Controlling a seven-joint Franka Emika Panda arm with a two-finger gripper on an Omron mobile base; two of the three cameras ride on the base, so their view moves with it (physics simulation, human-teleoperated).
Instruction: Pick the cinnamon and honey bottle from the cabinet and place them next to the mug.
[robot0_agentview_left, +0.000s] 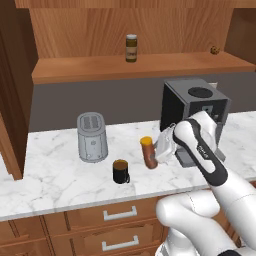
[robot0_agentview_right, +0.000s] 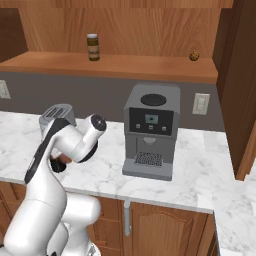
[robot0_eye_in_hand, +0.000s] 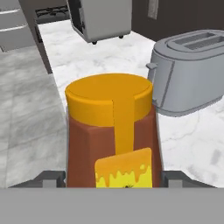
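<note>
Honey bottle (robot0_eye_in_hand: 111, 135), amber-brown plastic with an orange-yellow cap and yellow drip label, sits closest to the hand camera, flanked low on each side by the dark tips of the pincer (robot0_eye_in_hand: 113, 178). Whether those tips press the bottle or stand just off it cannot be told. Bottle tilted on the white marble table (robot0_agentview_left: 45, 175), base apparently down on the surface.

Small, nearly black mug (robot0_agentview_left: 120, 171) with side handle stands just beside the bottle, to its left in the left base view. Grey metal toaster (robot0_agentview_left: 92, 136) close behind both. Grey box-shaped coffee machine (robot0_agentview_right: 151, 131) further along the table.

Cinnamon, a dark brown cylindrical jar (robot0_agentview_left: 131, 48) with pale lid, is on the shelf board of the warm brown wooden cabinet (robot0_agentview_left: 140, 67), untouched.

Judged: honey placement near done; cinnamon remains.

Risks: a sideways withdrawal could tip the tall bottle onto the mug. Wrist swinging up toward the shelf may clip the coffee machine or the shelf edge.
</note>
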